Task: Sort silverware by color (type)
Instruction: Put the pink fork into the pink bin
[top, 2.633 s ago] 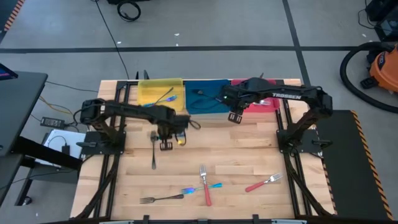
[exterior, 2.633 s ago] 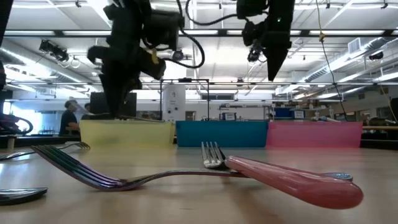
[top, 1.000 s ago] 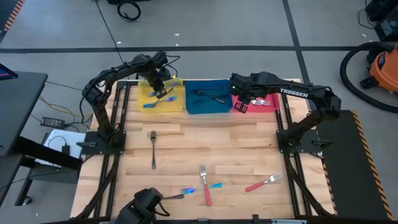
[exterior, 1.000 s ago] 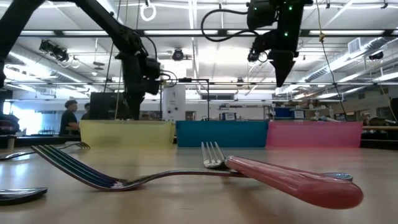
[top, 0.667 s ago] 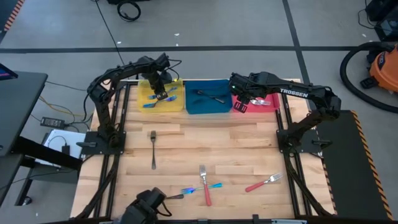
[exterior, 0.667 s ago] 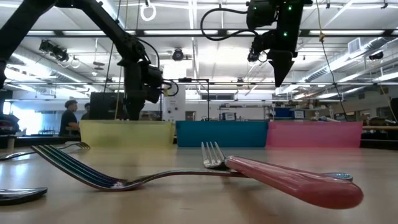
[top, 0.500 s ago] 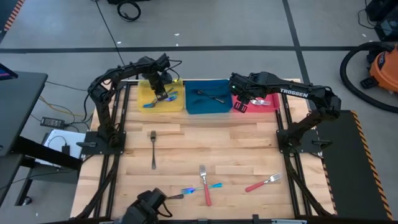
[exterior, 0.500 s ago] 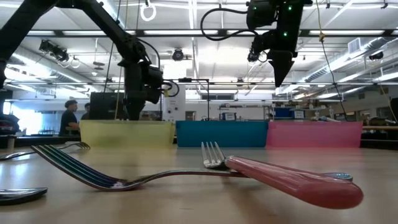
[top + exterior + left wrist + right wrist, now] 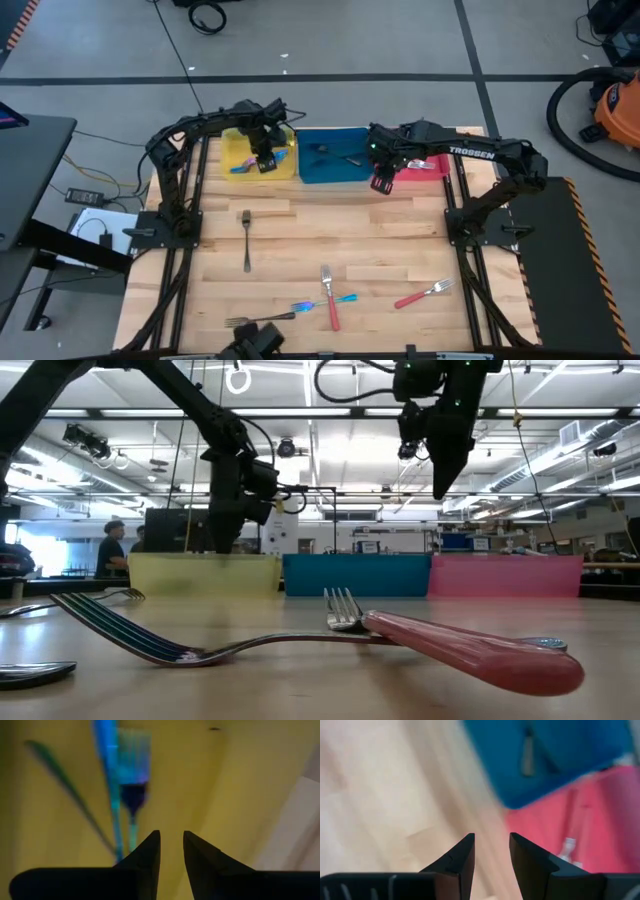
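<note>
My left gripper hangs open over the yellow tray, with nothing between its fingers. In the left wrist view, iridescent blue forks lie flat on the tray floor just ahead of the fingers. My right gripper is open and empty above the wood, at the near edge where the blue tray and pink tray meet. A dark utensil lies in the blue tray. A silver piece lies in the pink tray. Loose on the table are dark forks, red-handled forks and an iridescent piece.
The three trays stand in a row along the table's far edge. A wide strip of bare wood separates them from the loose silverware near the near edge. A dark object sits at the near edge. A person stands in the room beyond.
My left gripper has moved from over the wood to over the yellow tray. My right gripper has barely moved. The silverware has stayed where it lay.
</note>
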You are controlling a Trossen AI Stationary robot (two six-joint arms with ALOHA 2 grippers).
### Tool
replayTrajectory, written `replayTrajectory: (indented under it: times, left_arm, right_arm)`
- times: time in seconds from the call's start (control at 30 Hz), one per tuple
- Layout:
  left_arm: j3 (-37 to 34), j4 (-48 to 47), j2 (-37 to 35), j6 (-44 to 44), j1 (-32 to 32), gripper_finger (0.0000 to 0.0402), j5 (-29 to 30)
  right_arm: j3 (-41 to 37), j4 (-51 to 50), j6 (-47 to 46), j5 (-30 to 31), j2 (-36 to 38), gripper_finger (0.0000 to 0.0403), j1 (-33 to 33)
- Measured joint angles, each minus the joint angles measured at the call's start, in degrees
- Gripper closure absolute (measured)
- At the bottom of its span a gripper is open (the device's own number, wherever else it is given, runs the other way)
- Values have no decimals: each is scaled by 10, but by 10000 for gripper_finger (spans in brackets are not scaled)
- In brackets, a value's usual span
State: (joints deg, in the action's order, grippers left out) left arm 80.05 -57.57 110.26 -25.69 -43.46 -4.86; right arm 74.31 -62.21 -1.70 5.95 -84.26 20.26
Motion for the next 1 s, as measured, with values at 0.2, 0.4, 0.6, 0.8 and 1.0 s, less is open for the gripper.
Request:
replayTrajectory:
  times: [0.2,0.4,0.6,0.8,1.0]
  left_arm:
    - [0,-46,-9,27,60,317,2]
    - [0,-81,-37,76,127,317,-1]
    - [0,-95,-55,87,193,317,-1]
    - [0,-101,-59,132,240,317,0]
    - [0,-114,-59,145,287,317,0]
  right_arm:
    - [-24,7,-61,-45,0,272,-75]
    - [-47,61,-167,-46,0,272,-170]
    - [-69,143,-217,-47,0,273,-248]
    - [-70,181,-237,-47,0,273,-289]
    - [-70,236,-281,-19,0,273,-312]
